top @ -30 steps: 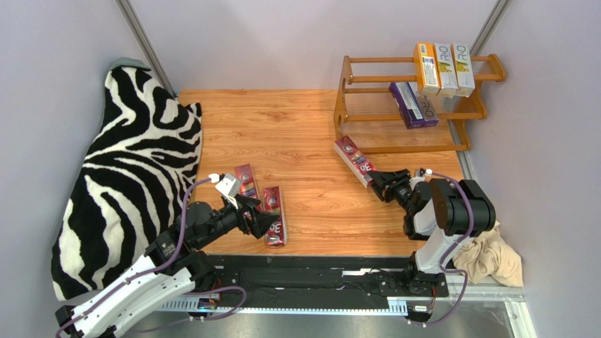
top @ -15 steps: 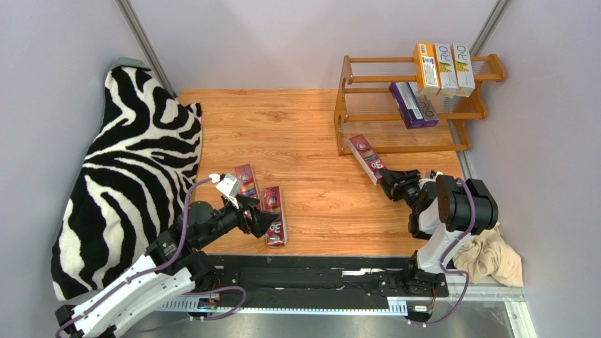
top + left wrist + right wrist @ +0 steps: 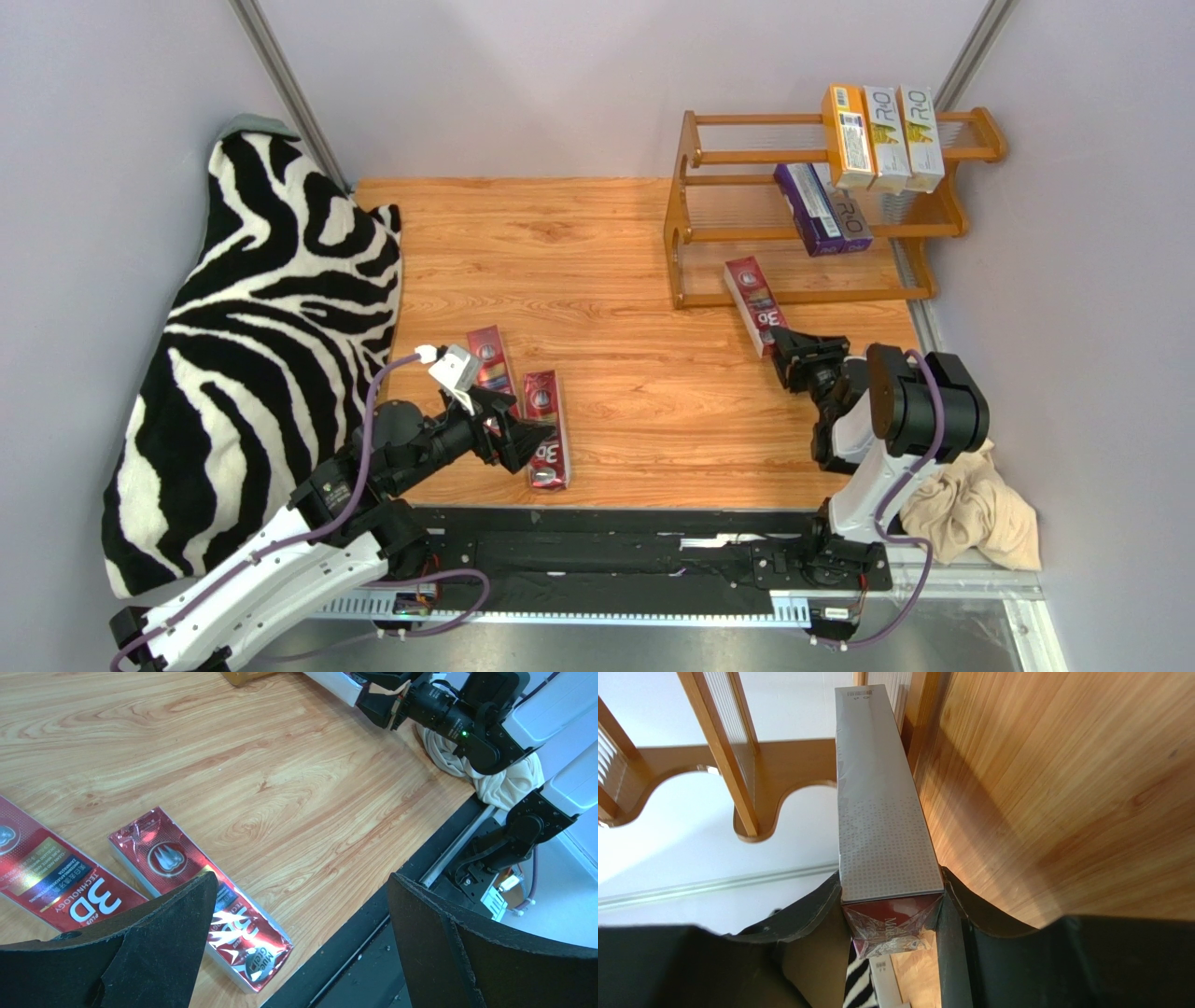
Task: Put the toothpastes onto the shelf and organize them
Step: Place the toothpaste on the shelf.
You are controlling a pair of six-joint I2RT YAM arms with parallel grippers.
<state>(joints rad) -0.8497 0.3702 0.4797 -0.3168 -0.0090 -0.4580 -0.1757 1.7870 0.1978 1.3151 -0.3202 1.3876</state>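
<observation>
Right claw (image 3: 784, 349) grasping red carton (image 3: 753, 294) beside shelf (image 3: 679, 210); left claw (image 3: 523, 443) released, hovering over second red carton (image 3: 546, 420) on tabletop (image 3: 631, 392).

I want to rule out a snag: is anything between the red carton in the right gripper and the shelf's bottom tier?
Nothing visible. The right gripper has its jaws shut on the red carton, whose far end reaches the bottom tier of the shelf, which looks bare; the purple cartons sit one tier higher.

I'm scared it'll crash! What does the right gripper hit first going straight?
Probably the shelf: the right gripper points its held red carton at the bottom tier. Depth is unclear.
</observation>
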